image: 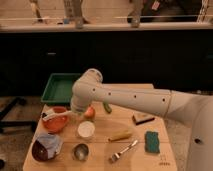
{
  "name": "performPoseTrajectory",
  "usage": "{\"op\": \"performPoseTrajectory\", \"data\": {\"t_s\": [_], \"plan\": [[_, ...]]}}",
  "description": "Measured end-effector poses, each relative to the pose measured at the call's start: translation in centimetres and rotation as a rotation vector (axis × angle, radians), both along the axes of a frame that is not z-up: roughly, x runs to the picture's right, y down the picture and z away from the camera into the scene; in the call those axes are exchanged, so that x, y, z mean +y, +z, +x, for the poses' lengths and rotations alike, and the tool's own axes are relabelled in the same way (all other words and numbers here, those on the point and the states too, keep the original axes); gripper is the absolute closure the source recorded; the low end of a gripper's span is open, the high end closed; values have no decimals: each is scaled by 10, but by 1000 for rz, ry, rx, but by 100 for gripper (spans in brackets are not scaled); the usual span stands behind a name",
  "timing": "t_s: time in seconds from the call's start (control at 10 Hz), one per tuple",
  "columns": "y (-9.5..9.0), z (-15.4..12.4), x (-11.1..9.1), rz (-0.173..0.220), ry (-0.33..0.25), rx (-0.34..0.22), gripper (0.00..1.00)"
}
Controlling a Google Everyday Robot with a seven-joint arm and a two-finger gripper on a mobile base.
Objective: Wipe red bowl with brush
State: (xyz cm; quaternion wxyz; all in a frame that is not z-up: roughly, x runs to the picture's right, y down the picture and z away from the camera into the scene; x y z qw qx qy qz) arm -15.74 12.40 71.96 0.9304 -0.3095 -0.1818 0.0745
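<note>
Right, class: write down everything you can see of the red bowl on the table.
The red bowl is round, shallow and orange-red, plastic by its look. It stands upright near the left edge of the wooden table, in front of the green tray and behind the darker maroon bowl. The white brush is held above it, pointing left. The end effector, shut, sits hidden under the arm at the bowl's right side.

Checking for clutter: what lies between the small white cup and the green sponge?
Camera view: a yellow banana-shaped piece lies there. The gripper holds the slim white brush over the orange-red bowl.
</note>
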Motion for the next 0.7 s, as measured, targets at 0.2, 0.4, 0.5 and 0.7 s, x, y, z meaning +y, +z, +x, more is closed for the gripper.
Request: {"op": "performPoseTrajectory", "data": {"t_s": [0.2, 0.4, 0.5, 0.7], "plan": [[9, -10, 9, -24, -8, -11, 100], [20, -9, 12, -40, 6, -8, 100], [25, -9, 13, -47, 12, -6, 100], [40, -9, 18, -70, 26, 3, 100]]}}
